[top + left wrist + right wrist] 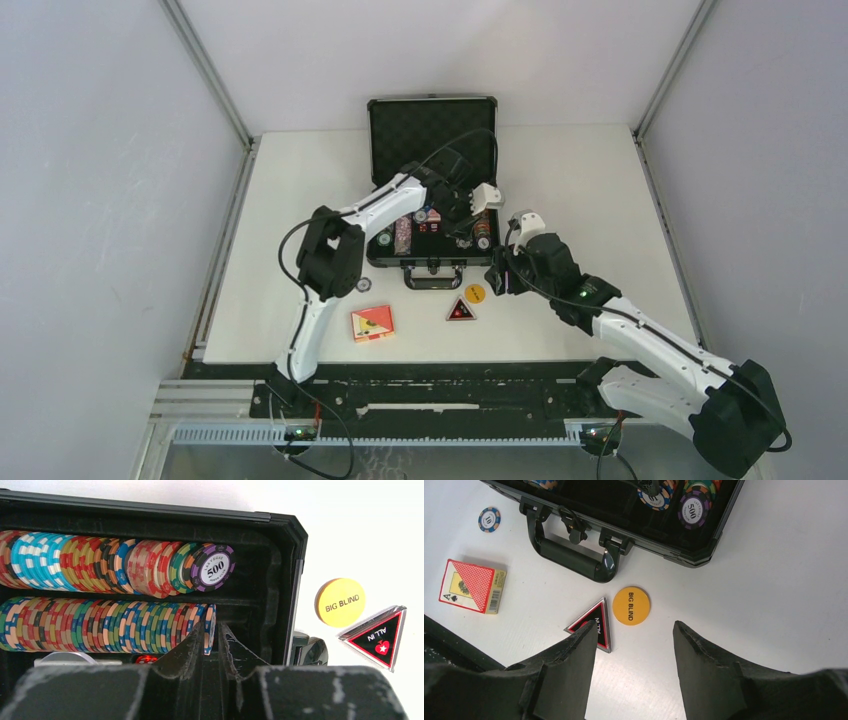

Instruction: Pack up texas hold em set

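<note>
The black case (376, 128) lies open at the table's back, with four rows of poker chips (100, 622) in its tray, a purple 500 chip (215, 568) ending the far row, and a red die (146, 658). My left gripper (213, 627) reaches into the case at the near row's end, its jaws a narrow gap apart with the row's last chip between them. The last chip rests beside the left finger. My right gripper (635, 624) hovers open over the table, just above the yellow BIG BLIND button (631, 605) and the triangular ALL IN marker (599, 612).
A red card box (471, 586) lies on the table to the left of the markers. One loose chip (489, 519) sits by the case's front left corner. The case handle (569, 555) juts toward the arms. The lid (432, 125) stands upright at the back.
</note>
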Robot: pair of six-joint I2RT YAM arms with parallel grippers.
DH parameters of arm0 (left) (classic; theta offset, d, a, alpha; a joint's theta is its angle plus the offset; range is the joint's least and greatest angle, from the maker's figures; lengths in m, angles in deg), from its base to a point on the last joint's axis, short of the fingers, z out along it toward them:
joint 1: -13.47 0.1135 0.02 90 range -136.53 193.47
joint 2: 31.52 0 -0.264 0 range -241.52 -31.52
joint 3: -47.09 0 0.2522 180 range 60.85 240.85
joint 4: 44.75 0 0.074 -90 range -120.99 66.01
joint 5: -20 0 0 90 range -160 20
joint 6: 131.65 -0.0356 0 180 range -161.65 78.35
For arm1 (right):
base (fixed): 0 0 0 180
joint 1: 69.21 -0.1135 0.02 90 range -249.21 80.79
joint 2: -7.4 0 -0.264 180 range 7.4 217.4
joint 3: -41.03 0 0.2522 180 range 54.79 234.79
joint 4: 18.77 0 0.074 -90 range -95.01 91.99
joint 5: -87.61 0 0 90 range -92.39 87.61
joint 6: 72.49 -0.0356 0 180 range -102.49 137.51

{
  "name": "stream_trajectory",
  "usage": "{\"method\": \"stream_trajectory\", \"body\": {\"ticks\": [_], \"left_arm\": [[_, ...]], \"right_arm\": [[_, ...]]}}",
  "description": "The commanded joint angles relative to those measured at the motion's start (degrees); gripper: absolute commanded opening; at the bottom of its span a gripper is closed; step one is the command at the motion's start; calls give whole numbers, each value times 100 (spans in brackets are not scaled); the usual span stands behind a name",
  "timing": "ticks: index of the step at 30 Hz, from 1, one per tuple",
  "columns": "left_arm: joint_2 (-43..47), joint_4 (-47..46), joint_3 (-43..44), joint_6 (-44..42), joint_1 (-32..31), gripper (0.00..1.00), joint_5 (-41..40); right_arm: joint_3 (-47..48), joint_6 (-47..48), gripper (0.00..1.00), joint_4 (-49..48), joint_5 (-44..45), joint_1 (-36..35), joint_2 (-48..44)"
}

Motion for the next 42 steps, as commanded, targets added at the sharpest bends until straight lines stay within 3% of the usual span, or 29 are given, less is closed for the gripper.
{"method": "stream_trajectory", "body": {"ticks": [1,16,22,26,28,30,32,37,42], "left_arm": [[2,-29,338,40,-28,21,-91],[1157,-1139,-46,473,-5,23,-862],[2573,-3263,-1899,1618,287,24,-1673],[3665,-4570,-3314,2700,423,25,-3275],[4115,-4829,-3771,3636,429,39,-4891],[4469,-4526,-4013,4375,449,68,-6050],[4799,-4370,-4418,4866,515,97,-6521],[5692,-4188,-5667,6315,646,100,-6581],[6730,-4409,-6934,7407,649,95,-6591]], "right_arm": [[7,68,65,-283,-53,54,15],[13,-55,65,-635,-350,70,131],[260,-84,65,-788,-336,-172,623],[670,95,65,-699,340,-731,1133],[905,97,65,-652,564,-902,1455],[1099,-1,65,-598,648,-948,1739],[1257,-123,65,-493,680,-958,1989],[1460,-212,75,-116,581,-1097,2403],[1461,-345,86,70,642,-1499,2854]]}}
